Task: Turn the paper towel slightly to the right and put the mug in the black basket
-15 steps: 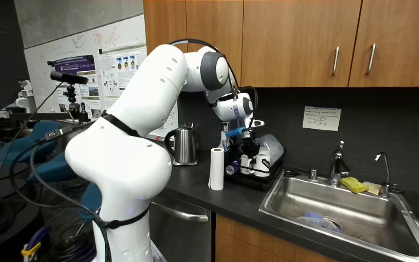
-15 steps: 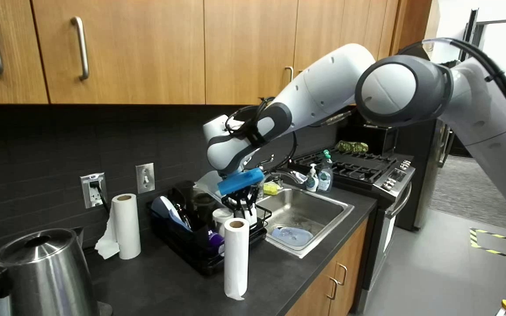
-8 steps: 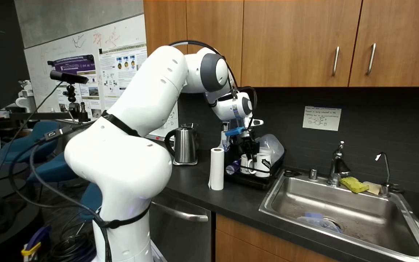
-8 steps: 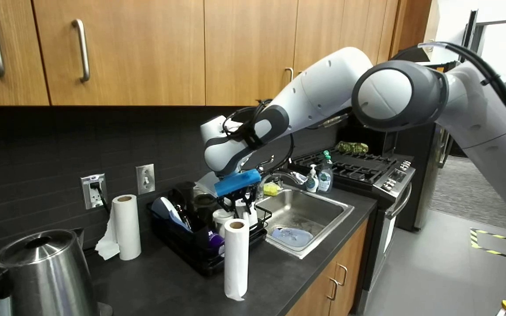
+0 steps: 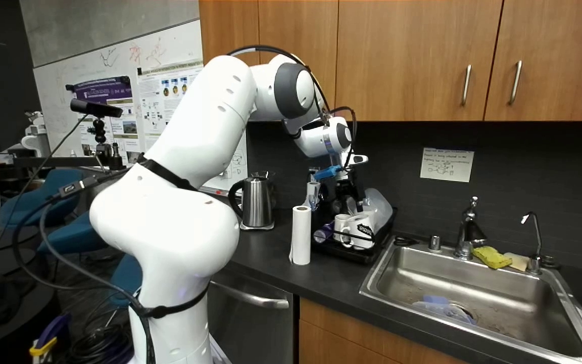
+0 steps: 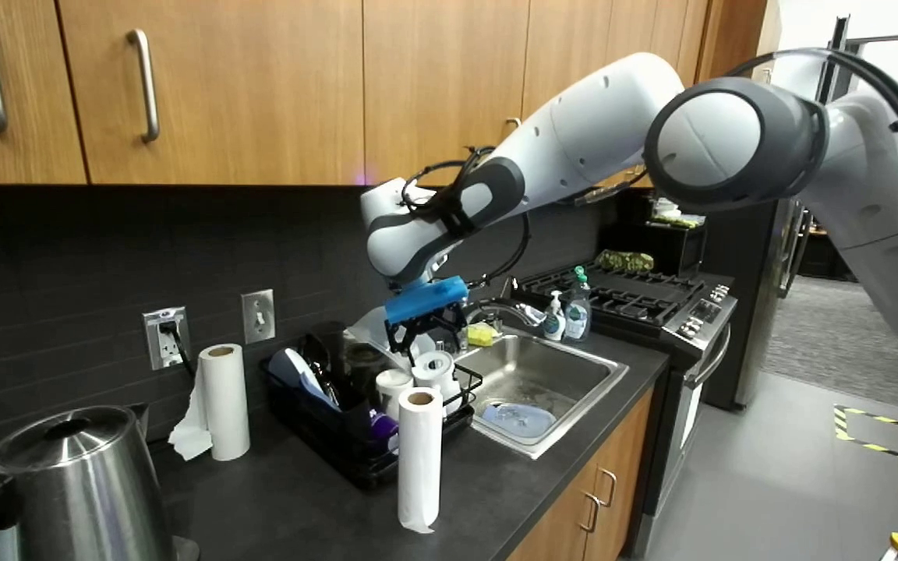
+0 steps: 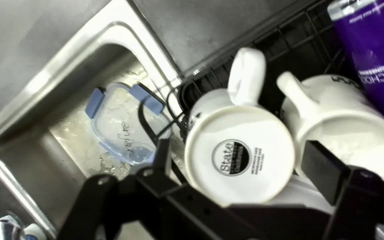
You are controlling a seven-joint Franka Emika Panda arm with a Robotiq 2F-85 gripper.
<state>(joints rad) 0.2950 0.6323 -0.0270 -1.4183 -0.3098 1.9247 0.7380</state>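
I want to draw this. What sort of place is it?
Probably a kitchen in a lab or office: there's a sink, a stove, and a whiteboard with posters.

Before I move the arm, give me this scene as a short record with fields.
Mug: tilted, stamped base up, in the black basket
Second mug: beside it
Jaws: open, above the mug, nothing held
Paper towel: upright on the counter, near the basket
Second paper towel: upright, near the wall outlet
Sink: holds a clear blue-latched lid
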